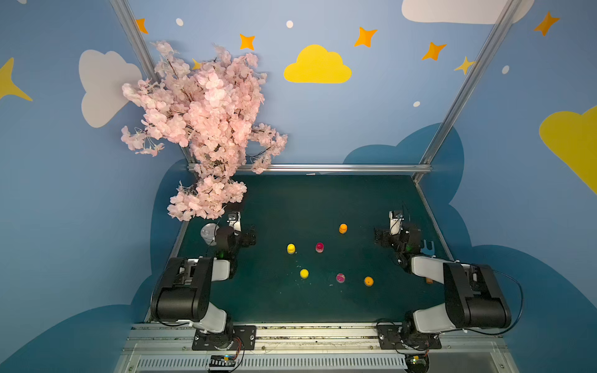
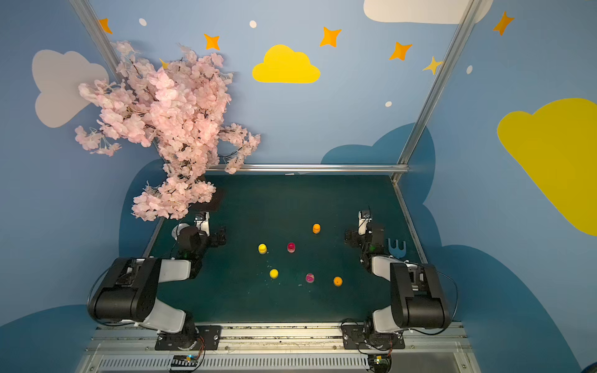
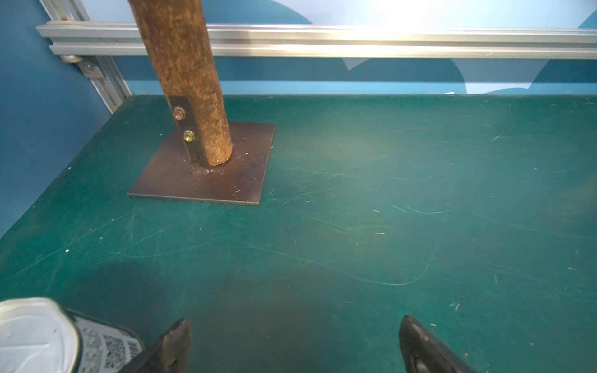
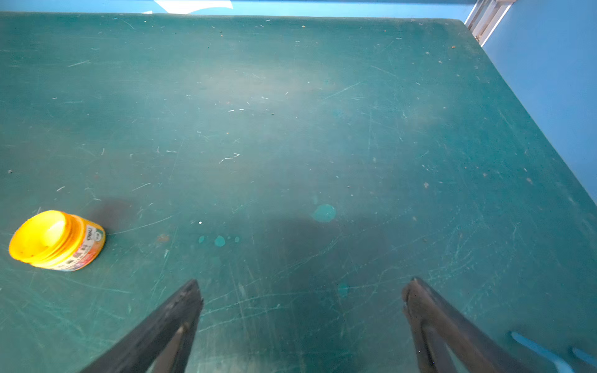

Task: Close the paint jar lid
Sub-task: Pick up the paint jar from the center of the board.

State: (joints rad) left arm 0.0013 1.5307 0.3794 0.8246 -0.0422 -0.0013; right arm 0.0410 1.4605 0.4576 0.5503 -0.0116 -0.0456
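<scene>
Left hand [image 3: 294,326] and right hand [image 4: 302,287] stand released and empty. Paint jars [image 1: 319,247] sit mid-counter [image 1: 323,200], apparent loose lids [image 1: 340,277] in front of them. Risks: a pinched jar tips and spills; lid colours get mismatched.

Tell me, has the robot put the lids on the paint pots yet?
Not yet. Nothing looks done: what look like the yellow cap, pink cap and orange cap lie apart from the yellow pot, red pot and orange pot. Nothing is in hand: the left gripper and right gripper sit at the sides of the table, fingers spread wide, empty. Every cap is left to do.
</scene>
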